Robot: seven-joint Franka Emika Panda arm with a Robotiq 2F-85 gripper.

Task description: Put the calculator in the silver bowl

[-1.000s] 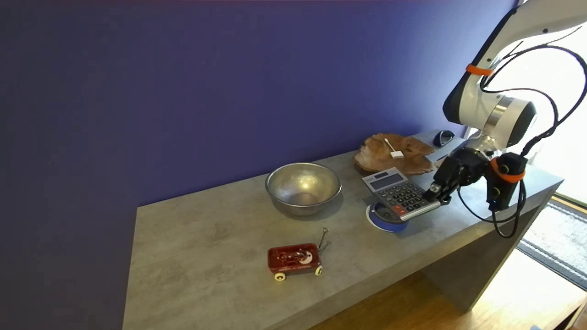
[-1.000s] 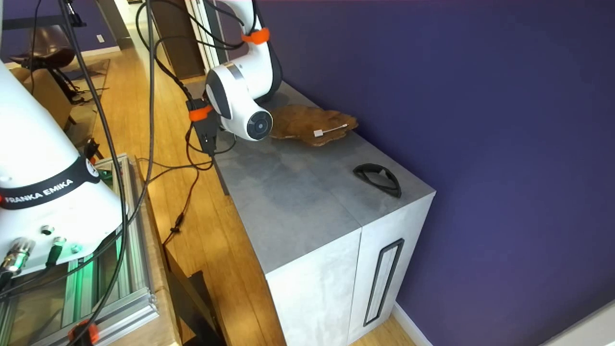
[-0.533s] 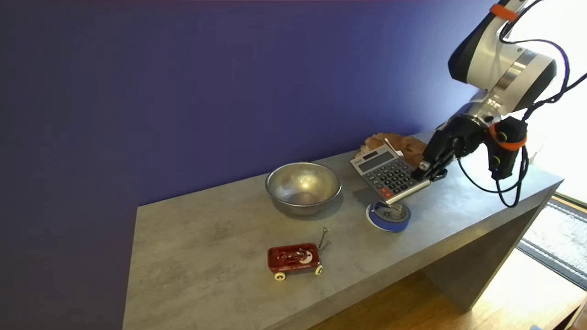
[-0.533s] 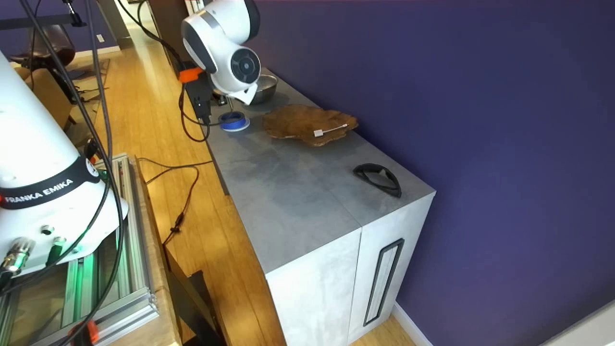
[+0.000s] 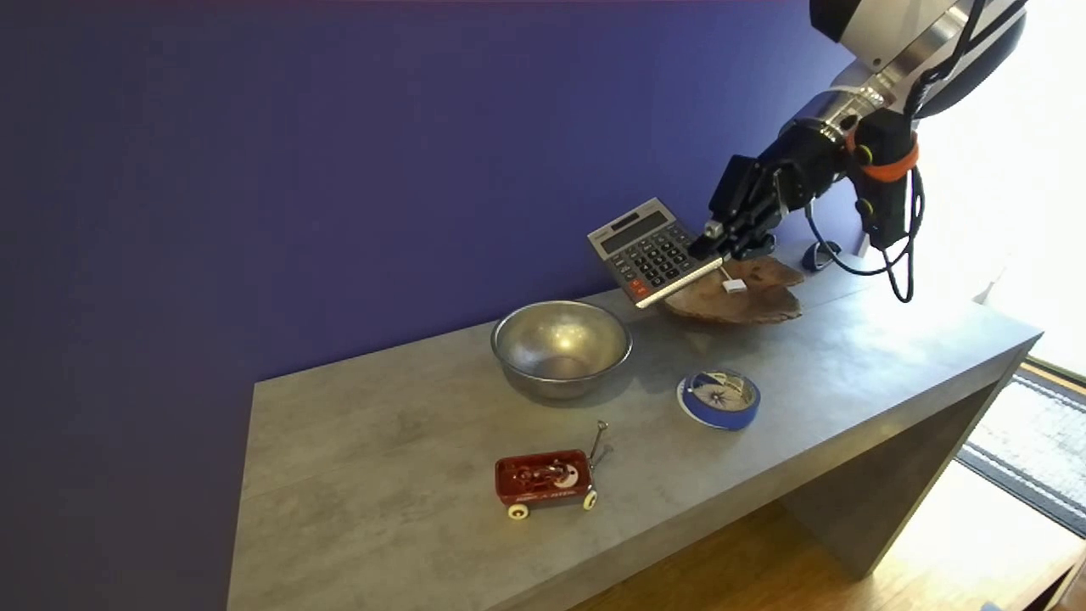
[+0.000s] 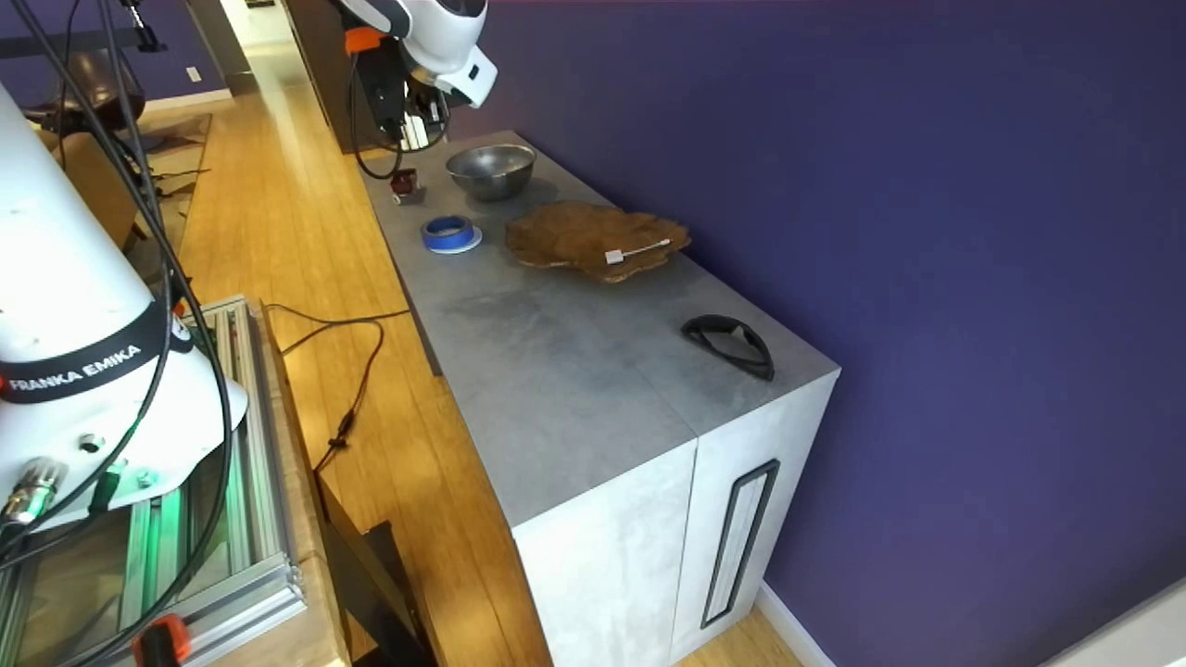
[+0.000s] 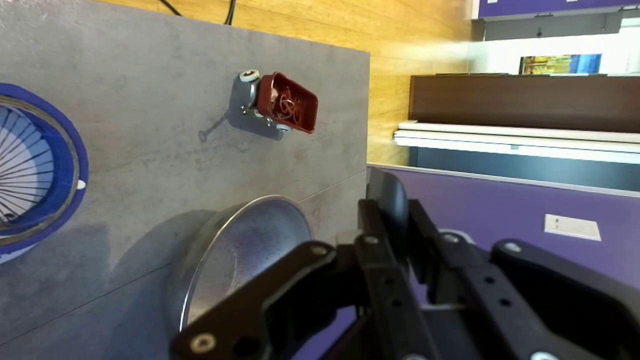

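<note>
My claw (image 5: 717, 246) pinches the calculator (image 5: 652, 255) by one side, tilted above the worktop (image 5: 365, 458); the silver bowl (image 5: 560, 350) stands near the wall-side edge, the red wagon (image 5: 543, 497) nearer the opposite edge

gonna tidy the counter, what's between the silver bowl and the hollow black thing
The wooden dish, with a small white thing on it, in both exterior views.

Slopes down leftward from the upper right of an exterior view through arm (image 5: 887, 34) and wrist (image 5: 836, 106); in the wrist view, holds the end effector (image 7: 392, 214) clamped, with fingers (image 7: 370, 222) close together.
</note>
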